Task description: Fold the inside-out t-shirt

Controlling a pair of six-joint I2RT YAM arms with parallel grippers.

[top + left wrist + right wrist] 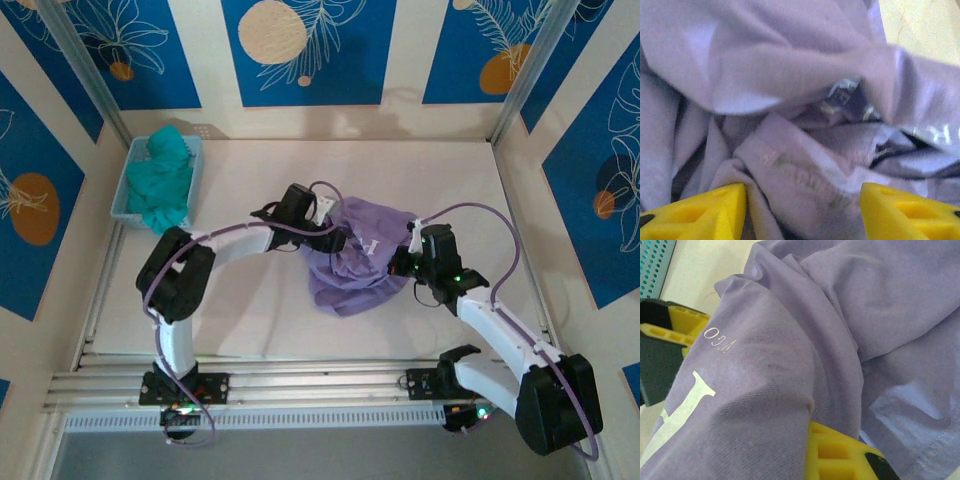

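Though a heap overhead, t-shirt (350,272) lettered up close; left jaws apart, right jaws clenched on it.

Blue-patterned walls (300,50) surround a white table (450,170).

From my station I count one lavender t-shirt (355,255), one teal garment (160,180), one light blue basket (127,195) and one table (300,170). I have a left end effector (335,238) and a right end effector (400,265), two in all, and the left shows me two yellow fingers (705,210), the right only one.
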